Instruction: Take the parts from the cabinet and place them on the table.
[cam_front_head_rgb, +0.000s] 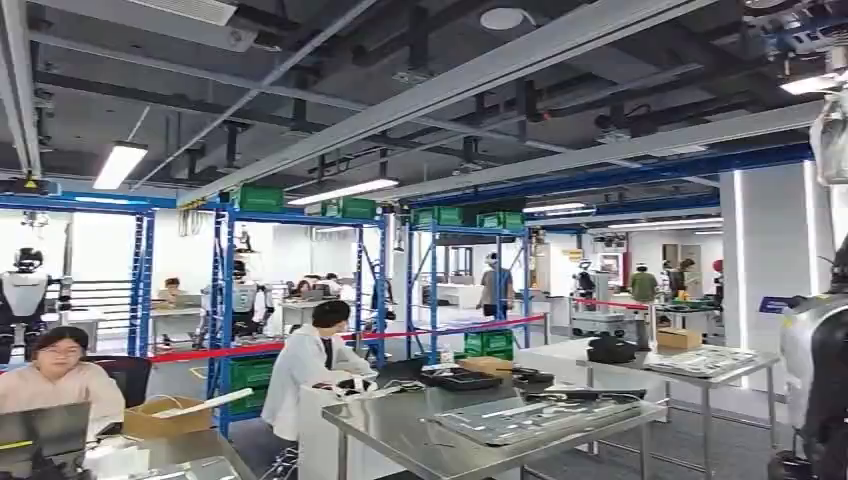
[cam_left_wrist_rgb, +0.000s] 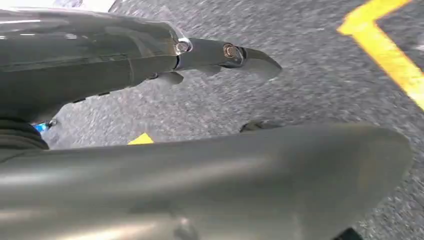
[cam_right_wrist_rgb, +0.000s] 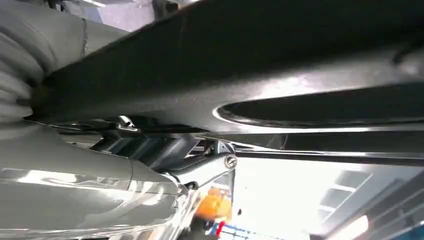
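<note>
Across the workshop floor, a steel-topped bench (cam_front_head_rgb: 500, 425) with flat grey parts is being faced; no cabinet can be picked out; the left hand (cam_left_wrist_rgb: 150, 100) is being held empty, fingers (cam_left_wrist_rgb: 250, 57) extended over grey floor (cam_left_wrist_rgb: 310, 85); the right hand's (cam_right_wrist_rgb: 100, 195) state cannot be told; turning should be done slowly.

A large workshop under a dark ceiling (cam_front_head_rgb: 420, 60) with pipes and strip lights (cam_front_head_rgb: 119, 165). Blue shelving racks (cam_front_head_rgb: 225, 300) carry green crates (cam_front_head_rgb: 258, 197). Steel tables (cam_front_head_rgb: 480, 425) stand in front; people sit at desks. Grey speckled floor (cam_left_wrist_rgb: 300, 90) with yellow lines (cam_left_wrist_rgb: 387, 55).
</note>
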